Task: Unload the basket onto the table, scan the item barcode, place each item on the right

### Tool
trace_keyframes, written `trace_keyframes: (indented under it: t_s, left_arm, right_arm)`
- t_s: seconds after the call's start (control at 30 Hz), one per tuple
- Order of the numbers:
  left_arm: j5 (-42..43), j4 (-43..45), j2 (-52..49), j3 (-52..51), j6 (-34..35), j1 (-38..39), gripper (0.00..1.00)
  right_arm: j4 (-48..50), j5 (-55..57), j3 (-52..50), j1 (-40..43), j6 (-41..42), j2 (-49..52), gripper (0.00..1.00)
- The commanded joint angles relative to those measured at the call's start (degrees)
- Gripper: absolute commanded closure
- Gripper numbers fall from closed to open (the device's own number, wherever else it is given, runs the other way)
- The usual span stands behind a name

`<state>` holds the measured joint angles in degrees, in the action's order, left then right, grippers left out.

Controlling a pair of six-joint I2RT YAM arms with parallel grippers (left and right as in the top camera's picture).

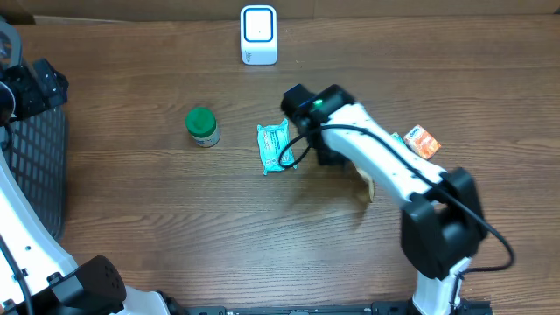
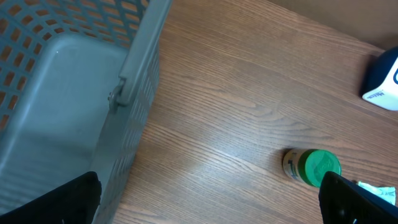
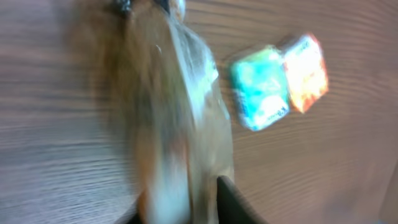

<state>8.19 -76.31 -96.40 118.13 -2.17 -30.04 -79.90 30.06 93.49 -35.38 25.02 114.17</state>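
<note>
— Nearest first?

— Spotted the tan pouch (image 1: 365, 185) at about four o'clock from the middle of the table (image 1: 175, 219), up against the right gripper (image 3: 186, 208), half hidden under the arm (image 1: 385, 157) from overhead. Couldn't tell clamped or parted: too blurred on the wrist view.

— And the other hand?

— Found the left gripper (image 2: 208, 199) at nine o'clock, fingers (image 2: 74, 202) spread wide, holding nothing, beside the grey basket (image 2: 74, 93).

— Farther out?

— Saw a teal packet (image 1: 274, 147) just past centre, a green-lidded jar (image 1: 202, 126) at ten o'clock, a teal box (image 3: 260, 87) and an orange box (image 3: 306, 71) side by side at three o'clock. Then the white scanner (image 1: 258, 35) at twelve o'clock, upright at the far edge.

— Judged the step how?

— Probably letting the pouch go onto the table, well apart from the scanner here. Any scan would need a firm pinch near one edge, checked before lifting. Would need the barcode side found, unseen in these views, and turned flat toward the scanner face, crinkles pulled smooth. Best kept high over the teal packet, then slowed and held steady close in front, avoiding a knock to the scanner.
</note>
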Motion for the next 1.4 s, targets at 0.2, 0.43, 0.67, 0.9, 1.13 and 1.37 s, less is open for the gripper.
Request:
trace_keyframes:
  t_s: [0.2,0.43,0.67,0.9,1.13,1.37]
  left_arm:
    - [0.39,0.04,0.13,0.48,-1.51,0.07,0.00]
    - [0.42,0.04,0.13,0.48,-1.51,0.07,0.00]
    - [0.39,0.04,0.13,0.48,-1.51,0.07,0.00]
    - [0.39,0.04,0.13,0.48,-1.51,0.07,0.00]
    - [0.39,0.07,0.13,0.48,-1.51,0.07,0.00]
    - [0.39,0.07,0.13,0.48,-1.51,0.07,0.00]
  right_arm:
    - [11.67,-24.11,3.21,-10.99,-10.10,1.51,0.08]
    - [5.62,-27.67,14.86,-7.61,-9.88,1.46,0.07]
    - [-2.14,-36.46,19.41,7.41,-14.73,1.60,0.04]
    - [-0.70,-51.56,9.11,23.78,-24.57,1.64,0.02]
    - [6.80,-58.40,-2.97,31.45,-29.75,1.66,0.08]
    - [17.29,-56.76,-11.72,32.54,-30.05,1.68,0.09]
